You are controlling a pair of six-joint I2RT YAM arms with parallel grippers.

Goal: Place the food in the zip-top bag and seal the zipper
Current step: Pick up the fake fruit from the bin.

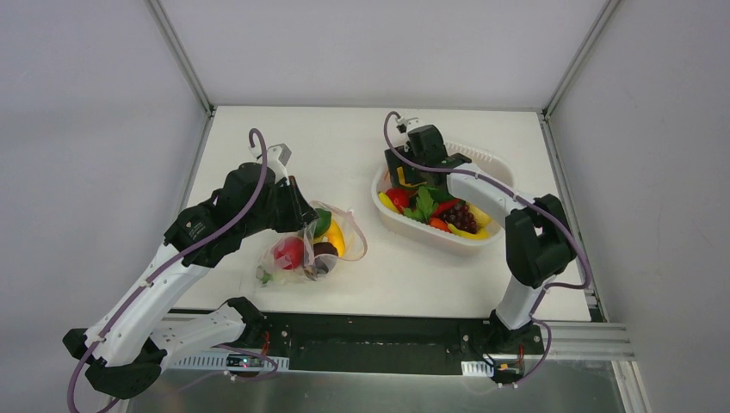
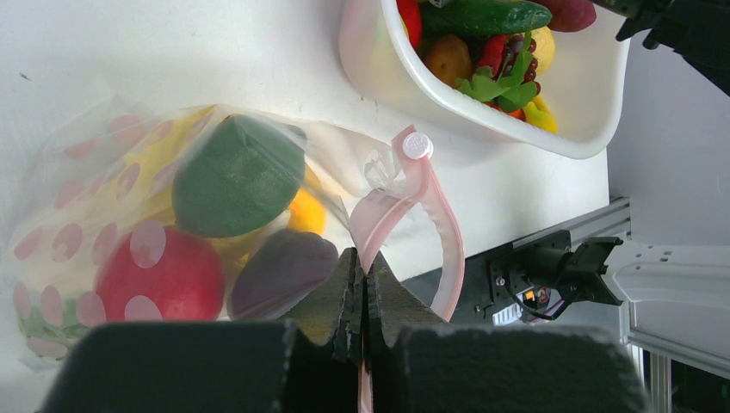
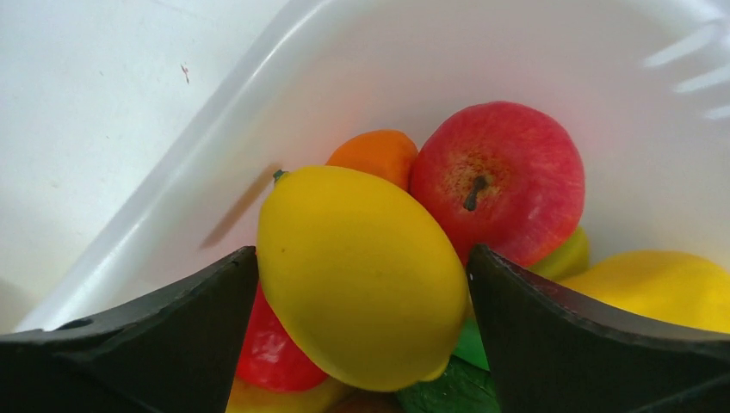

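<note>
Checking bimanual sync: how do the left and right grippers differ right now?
Left gripper is shut, pinching the pink zipper of the zip-top bag; right gripper is spread wide, its fingers flanking a yellow lemon. Left works at the bag's mouth; right is down inside the white basket. Whether right is squeezing yet, I cannot tell. Both have black fingers.

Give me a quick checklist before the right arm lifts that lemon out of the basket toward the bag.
1. The lemon touches both fingers of the right tool: cannot tell.
2. The apple is free of the lemon: cannot tell, it sits very close.
3. The left tool is shut on the zipper: ok.
4. The mouth of the bag is open enough for the lemon: cannot tell.
</note>
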